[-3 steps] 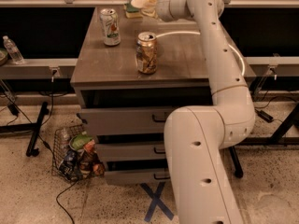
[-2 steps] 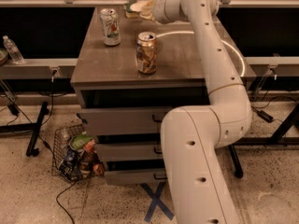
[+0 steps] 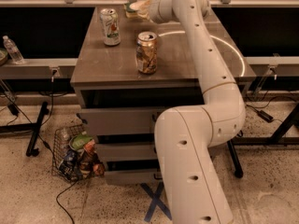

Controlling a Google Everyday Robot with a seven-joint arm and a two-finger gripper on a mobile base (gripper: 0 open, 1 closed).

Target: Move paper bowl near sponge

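**HAND AT PAPER BOWL, FAR EDGE OF DESK**

The white arm [image 3: 205, 78] is rising from the floor in front of the desk [image 3: 187, 62] and arching over the desk's right half toward its far edge. The hand [image 3: 145, 9] is sitting at that far edge, left of centre, at the end of the wrist housing. The hand is overlapping the paper bowl [image 3: 138, 5]. The hand is clamped on the bowl.

The paper bowl is showing as an off-white shape directly left of the hand. It is being held just above the desk. The sponge [image 3: 129, 12] is lying just beside the bowl, on its left, with yellow and green showing. Whether the two are touching cannot be told.

Two cans are standing upright on the desk:

- The green-and-white can [image 3: 110, 27] is standing in the left part of the far half, near the sponge but apart from it.
- The gold can [image 3: 146, 52] is standing near the centre, closer to the front edge, well apart from the bowl.

Drawers [image 3: 117, 120] are filling the front of the desk. A wire basket [image 3: 77, 155] holding mixed packaging is sitting on the floor at the desk's left corner. A water bottle [image 3: 12, 49] is standing on the low shelf at far left. A blue tape cross [image 3: 156, 202] is lying on the floor beside the arm's base.
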